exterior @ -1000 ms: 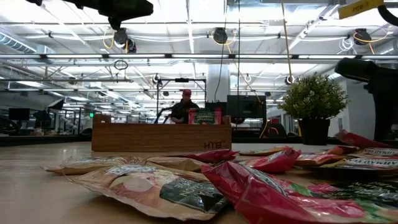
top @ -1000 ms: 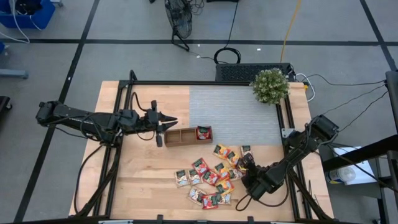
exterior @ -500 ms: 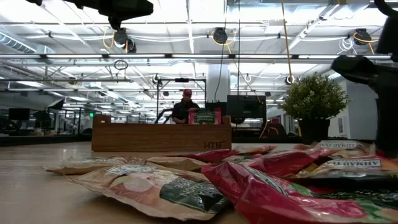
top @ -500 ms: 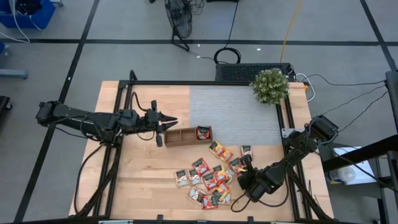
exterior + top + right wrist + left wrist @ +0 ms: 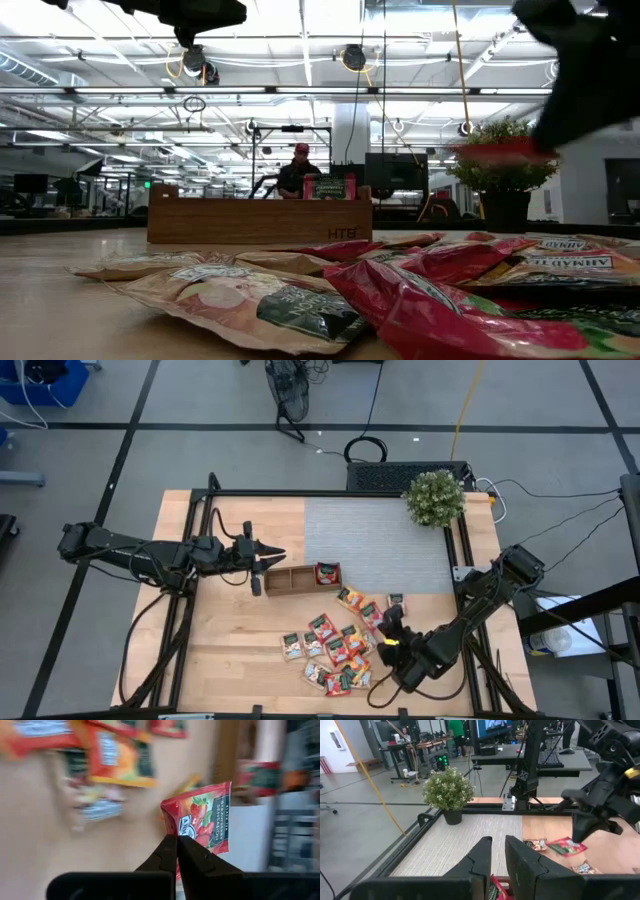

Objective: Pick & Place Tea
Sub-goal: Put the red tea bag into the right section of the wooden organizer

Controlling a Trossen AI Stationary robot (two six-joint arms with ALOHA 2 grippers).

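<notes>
1. The right end effector [image 5: 176,851] is closed on 1 red tea sachet [image 5: 202,822], lifted off the surface [image 5: 230,650] at 5 o'clock.
2. Other sachets [image 5: 335,645] lie loose at 6 o'clock; 1 sits in the tray [image 5: 290,578].
3. The left end effector [image 5: 272,556], nearly closed and empty, hovers at 9 o'clock by the tray.

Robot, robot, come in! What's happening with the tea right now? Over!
Right tool shut on a red strawberry tea sachet, lifted over the pile. Left tool waiting by the wooden tray. Nothing blocking.
</notes>
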